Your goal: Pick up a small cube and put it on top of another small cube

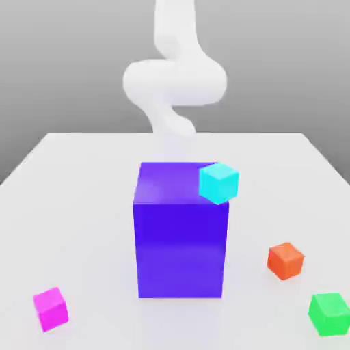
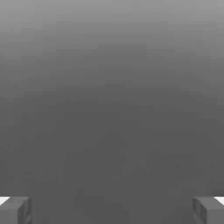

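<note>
The small magenta-pink cube (image 1: pixel 50 309) rests on the white table near the front edge, at the exterior view's left. The small green cube (image 1: pixel 329 314) lies near the front edge at the exterior view's right, far from the magenta one. My white arm (image 1: pixel 174 82) rises at the back of the table, behind the big block and well away from both cubes. In the hand view my gripper (image 2: pixel 112 211) is open: its two grey fingertips (image 2: pixel 15 210) stand wide apart with nothing between them, against a plain grey background.
A tall purple-blue block (image 1: pixel 180 239) stands mid-table between the arm and the front cubes. A cyan cube (image 1: pixel 219 182) shows at its top right corner. An orange-red cube (image 1: pixel 285 260) lies on the table (image 1: pixel 82 178), just behind the green cube.
</note>
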`<act>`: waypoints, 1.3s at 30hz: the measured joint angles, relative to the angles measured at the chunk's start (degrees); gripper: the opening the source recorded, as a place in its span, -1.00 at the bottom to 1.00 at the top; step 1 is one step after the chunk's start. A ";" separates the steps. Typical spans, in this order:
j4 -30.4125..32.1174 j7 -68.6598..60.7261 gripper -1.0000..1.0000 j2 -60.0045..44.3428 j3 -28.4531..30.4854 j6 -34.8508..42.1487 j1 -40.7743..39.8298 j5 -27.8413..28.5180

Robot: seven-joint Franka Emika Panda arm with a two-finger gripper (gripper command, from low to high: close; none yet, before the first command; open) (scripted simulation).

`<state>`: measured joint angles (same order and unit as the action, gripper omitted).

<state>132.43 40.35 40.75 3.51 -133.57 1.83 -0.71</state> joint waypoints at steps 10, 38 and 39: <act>2.66 -24.23 0.00 -20.37 14.03 -7.33 5.91 -5.73; 5.09 -75.18 -1.00 -67.67 13.64 -28.19 -8.73 -24.50; 5.09 -75.18 -1.00 -67.67 13.64 -28.14 -8.73 -24.50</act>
<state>137.52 -34.83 -26.92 17.15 -161.71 -6.91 -25.21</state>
